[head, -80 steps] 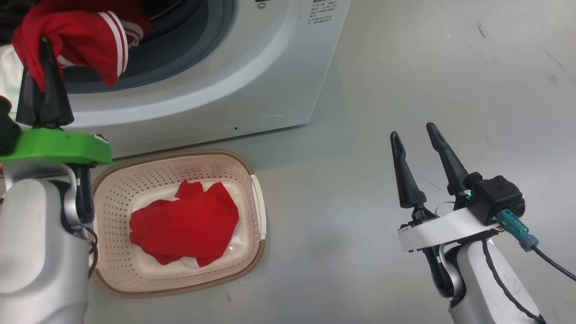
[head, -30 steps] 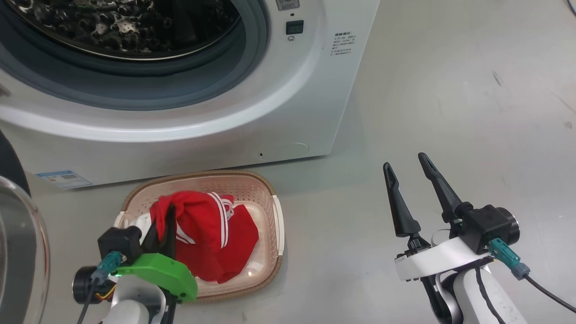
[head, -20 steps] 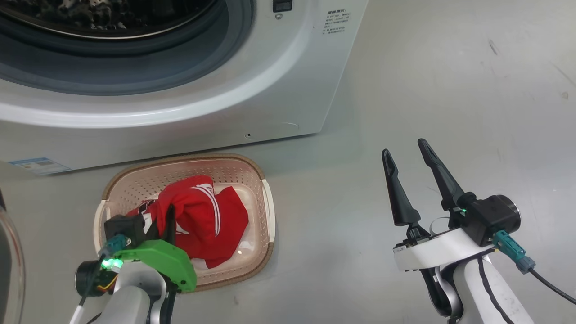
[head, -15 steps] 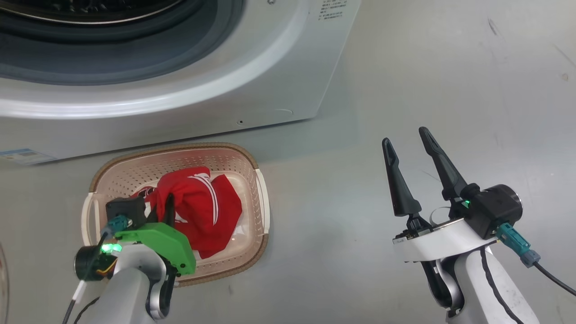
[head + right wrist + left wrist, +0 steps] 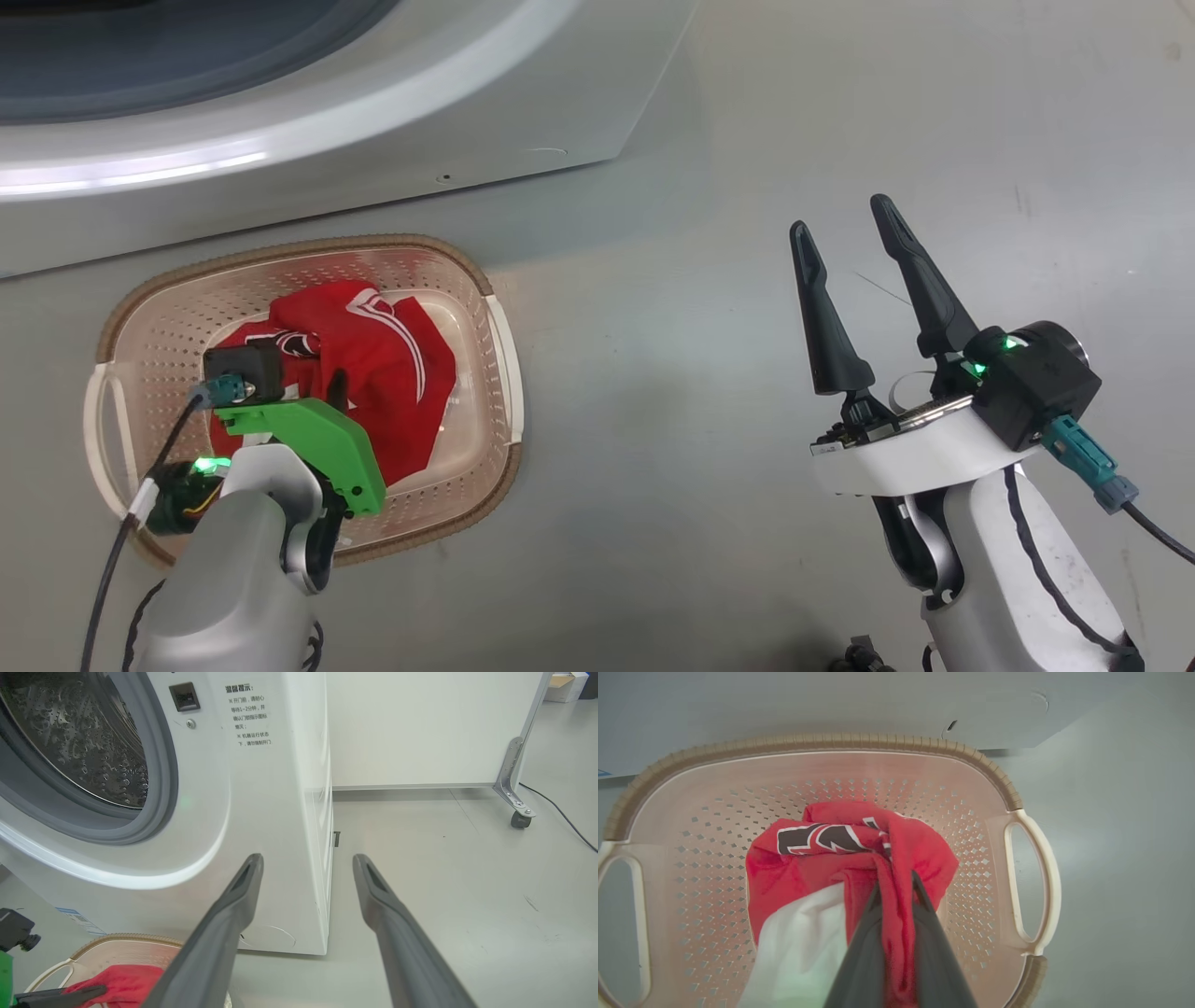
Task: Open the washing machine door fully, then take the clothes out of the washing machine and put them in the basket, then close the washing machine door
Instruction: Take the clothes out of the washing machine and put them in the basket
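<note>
The left end effector (image 5: 896, 879) clamps a bunched fold, the surest hold, of the likely soft, light clothes (image 5: 784, 877) in the basket (image 5: 822, 742), while the right end effector (image 5: 840, 215) gapes empty.

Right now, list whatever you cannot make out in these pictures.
- Drum: cut off by the right wrist view's left and top edges; whether anything lies inside cannot be told.
- Jersey lettering: left wrist view, folds hide most of it.
- Basket floor: left wrist view, covered by the red clothes.
- Left gripper pads: left wrist view, pinched cloth covers them.
</note>
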You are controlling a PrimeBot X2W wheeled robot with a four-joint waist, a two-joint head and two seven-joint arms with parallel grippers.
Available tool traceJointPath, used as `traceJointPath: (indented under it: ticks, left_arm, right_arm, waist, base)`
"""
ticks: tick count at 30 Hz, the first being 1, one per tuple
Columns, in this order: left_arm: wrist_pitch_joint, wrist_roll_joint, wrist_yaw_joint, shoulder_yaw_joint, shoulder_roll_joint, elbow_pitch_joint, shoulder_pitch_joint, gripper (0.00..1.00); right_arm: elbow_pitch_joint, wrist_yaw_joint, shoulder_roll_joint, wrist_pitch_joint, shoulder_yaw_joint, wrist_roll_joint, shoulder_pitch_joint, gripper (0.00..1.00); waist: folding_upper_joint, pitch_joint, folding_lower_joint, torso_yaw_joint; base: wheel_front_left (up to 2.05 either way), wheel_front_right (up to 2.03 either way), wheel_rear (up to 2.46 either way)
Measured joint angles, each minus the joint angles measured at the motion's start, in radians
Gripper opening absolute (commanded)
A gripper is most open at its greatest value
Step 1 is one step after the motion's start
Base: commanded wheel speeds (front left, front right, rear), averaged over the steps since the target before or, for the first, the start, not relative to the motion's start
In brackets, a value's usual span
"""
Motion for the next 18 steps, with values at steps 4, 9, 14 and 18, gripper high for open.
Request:
traceJointPath:
  ticks: [4, 9, 14, 18]
  left_arm:
    - [0.001, -0.013, 0.0, 0.006, -0.002, 0.055, -0.026, 0.25]
    - [0.002, -0.037, 0.0, 0.02, -0.003, 0.112, -0.051, 0.7]
    - [-0.015, -0.043, 0.005, 0.033, -0.003, 0.152, -0.071, 1.0]
    - [-0.044, -0.043, 0.003, 0.03, -0.005, 0.181, -0.085, 1.0]
  right_arm:
    - [0.002, 0.0, -0.001, 0.0, -0.005, 0.001, -0.001, 1.0]
    - [0.007, 0.0, -0.001, 0.0, -0.005, 0.008, -0.007, 1.0]
    - [0.011, 0.0, -0.001, 0.0, -0.009, 0.009, -0.021, 1.0]
    - [0.021, 0.0, -0.001, 0.0, -0.012, 0.009, -0.021, 1.0]
  waist:
    - [0.0, 0.016, 0.0, -0.013]
    - [0.0, 0.024, 0.0, -0.019]
    - [0.0, 0.025, 0.0, -0.022]
    - [0.0, 0.017, 0.0, -0.021]
  base:
    - [0.0, 0.0, 0.0]
    - [0.0, 0.0, 0.0]
    - [0.0, 0.0, 0.0]
    - [0.0, 0.0, 0.0]
